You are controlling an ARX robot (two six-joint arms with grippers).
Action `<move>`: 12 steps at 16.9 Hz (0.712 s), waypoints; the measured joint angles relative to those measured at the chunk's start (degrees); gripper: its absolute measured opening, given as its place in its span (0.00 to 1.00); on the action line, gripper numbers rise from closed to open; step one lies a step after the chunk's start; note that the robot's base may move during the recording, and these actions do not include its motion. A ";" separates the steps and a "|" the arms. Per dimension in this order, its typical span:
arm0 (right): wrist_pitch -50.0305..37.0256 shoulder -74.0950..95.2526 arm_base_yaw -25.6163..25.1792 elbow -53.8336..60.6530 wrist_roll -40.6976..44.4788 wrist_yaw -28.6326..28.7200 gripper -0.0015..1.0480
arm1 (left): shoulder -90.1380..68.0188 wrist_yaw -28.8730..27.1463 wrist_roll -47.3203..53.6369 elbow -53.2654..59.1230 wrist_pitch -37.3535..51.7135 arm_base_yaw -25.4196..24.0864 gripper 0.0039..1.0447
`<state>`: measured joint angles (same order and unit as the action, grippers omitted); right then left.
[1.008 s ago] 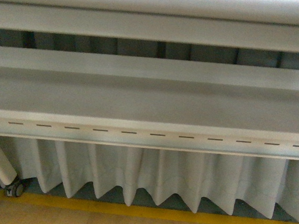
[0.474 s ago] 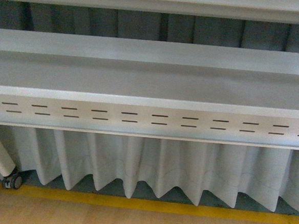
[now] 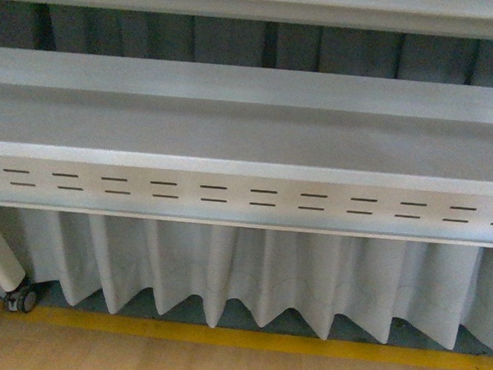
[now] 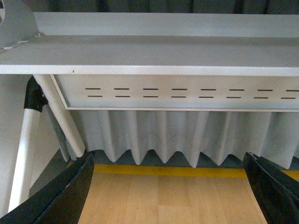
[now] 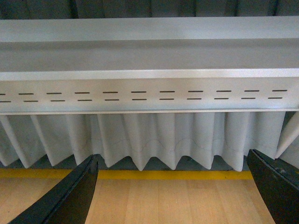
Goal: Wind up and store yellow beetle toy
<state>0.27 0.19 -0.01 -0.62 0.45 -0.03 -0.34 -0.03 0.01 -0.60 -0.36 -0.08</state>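
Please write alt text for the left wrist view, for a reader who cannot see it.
A white shelf with a slotted front panel fills the upper picture, with a pleated white curtain hanging below it. Under that lie a yellow floor stripe and a wooden floor. The left gripper has its black jaws wide apart and empty; no toy is visible.

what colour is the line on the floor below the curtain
Yellow stripe, clearest in the front view.

Dim, soft, evenly lit, slightly blurred

A grey slotted shelf (image 3: 246, 198) spans the frame above a pleated white curtain (image 3: 249, 274); a yellow floor stripe (image 3: 244, 339) crosses the bottom.
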 joint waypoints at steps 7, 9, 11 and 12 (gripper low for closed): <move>0.00 0.00 0.00 0.00 0.00 0.00 0.94 | 0.00 0.00 0.00 0.02 0.00 0.00 0.94; 0.00 0.00 0.00 0.00 0.00 0.00 0.94 | 0.00 0.00 0.00 0.00 0.00 0.00 0.94; 0.00 0.00 0.00 0.00 0.00 0.00 0.94 | 0.00 0.00 0.00 0.00 0.00 0.00 0.94; 0.00 0.00 0.00 0.00 0.00 0.00 0.94 | 0.00 0.00 0.00 0.02 0.00 0.00 0.94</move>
